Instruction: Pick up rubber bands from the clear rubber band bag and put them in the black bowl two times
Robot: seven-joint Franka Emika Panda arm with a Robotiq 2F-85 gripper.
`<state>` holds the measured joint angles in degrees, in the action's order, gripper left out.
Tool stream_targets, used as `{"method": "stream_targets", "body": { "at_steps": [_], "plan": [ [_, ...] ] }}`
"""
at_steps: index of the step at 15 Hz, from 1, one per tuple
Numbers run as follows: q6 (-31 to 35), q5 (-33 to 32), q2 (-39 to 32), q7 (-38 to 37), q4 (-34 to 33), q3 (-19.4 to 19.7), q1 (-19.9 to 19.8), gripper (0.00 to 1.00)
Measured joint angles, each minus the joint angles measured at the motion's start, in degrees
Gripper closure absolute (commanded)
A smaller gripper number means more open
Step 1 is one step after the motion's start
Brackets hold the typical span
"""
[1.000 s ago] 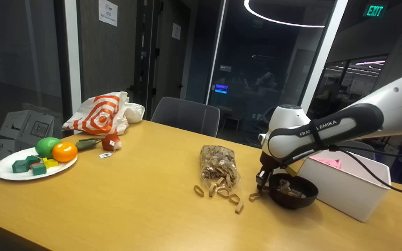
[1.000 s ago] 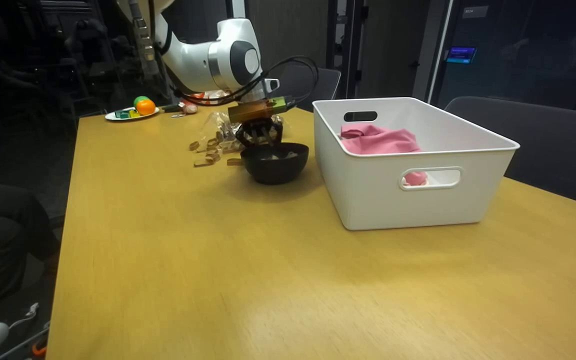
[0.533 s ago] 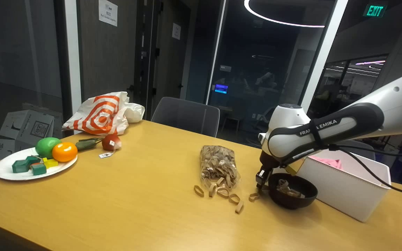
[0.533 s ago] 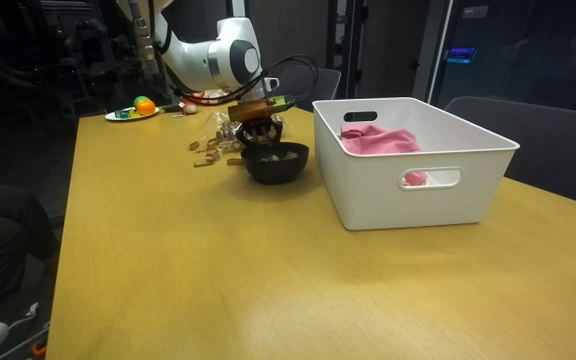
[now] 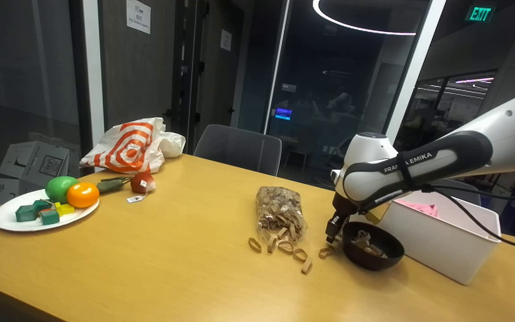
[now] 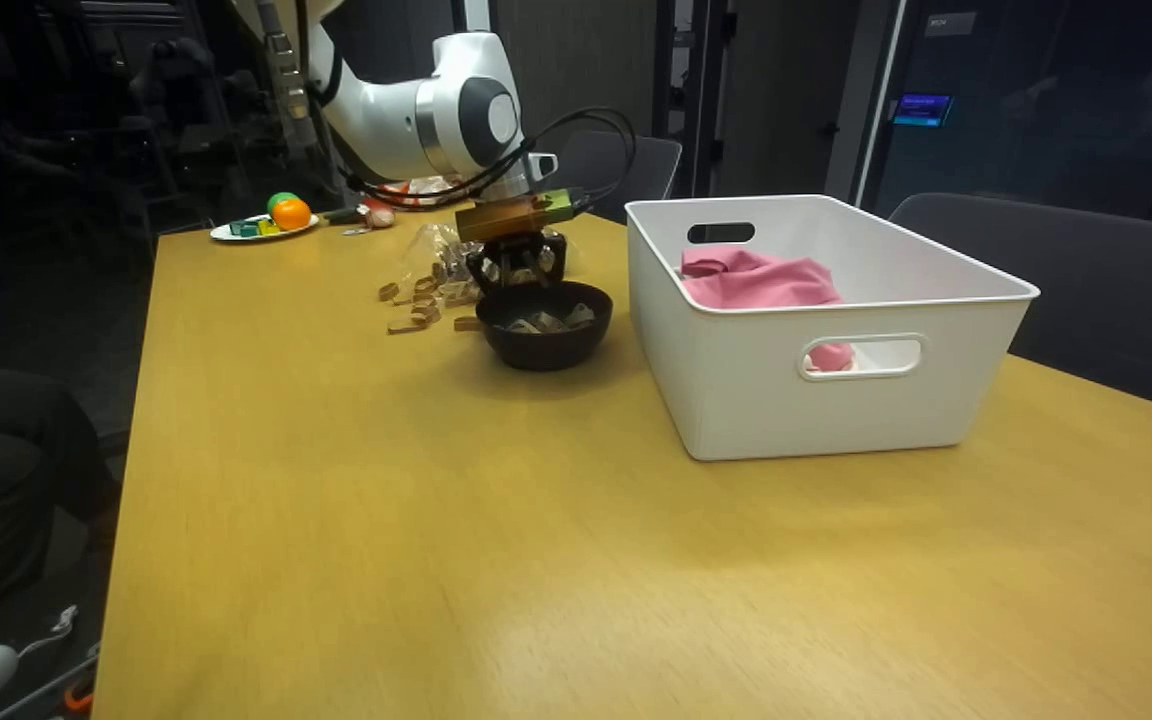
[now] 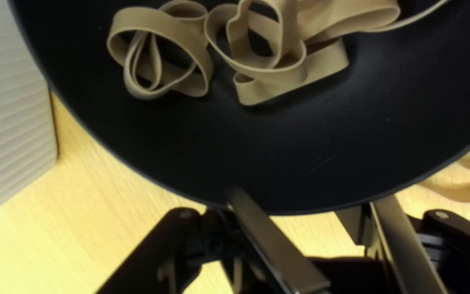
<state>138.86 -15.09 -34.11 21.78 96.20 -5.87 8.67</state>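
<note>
Black bowl (image 7: pixel 267 143) sits just beside the parted jaws.

In an exterior view, a lit green sign (image 5: pixel 480 14) reads "EXIT". White lettering (image 5: pixel 420 159) on the robot arm (image 5: pixel 443 154) reads "FRANKA EMIKA", a black strap (image 5: pixel 404 172) hiding most of the K. The white plastic bag (image 5: pixel 154 150) bears an orange-red bullseye mark (image 5: pixel 131 151). Print on the door notices (image 5: pixel 138 17), tag (image 5: pixel 135 199) and blue screen (image 5: pixel 283 114) is too small to read.
</note>
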Motion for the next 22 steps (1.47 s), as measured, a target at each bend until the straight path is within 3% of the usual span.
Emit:
{"method": "stream_targets", "body": {
  "at_steps": [1,3,10,22],
  "plan": [
    [0.0,0.0,0.1,0.0,0.0,0.0,0.0,0.04],
    [0.1,-0.1,0.5,0.0,0.0,0.0,0.0,0.00],
    [-0.6,-4.1,1.0,0.0,-1.1,0.1,0.4,0.00],
    [-8.0,-4.9,1.4,-0.1,-1.3,0.6,0.6,0.00]
  ]
}}
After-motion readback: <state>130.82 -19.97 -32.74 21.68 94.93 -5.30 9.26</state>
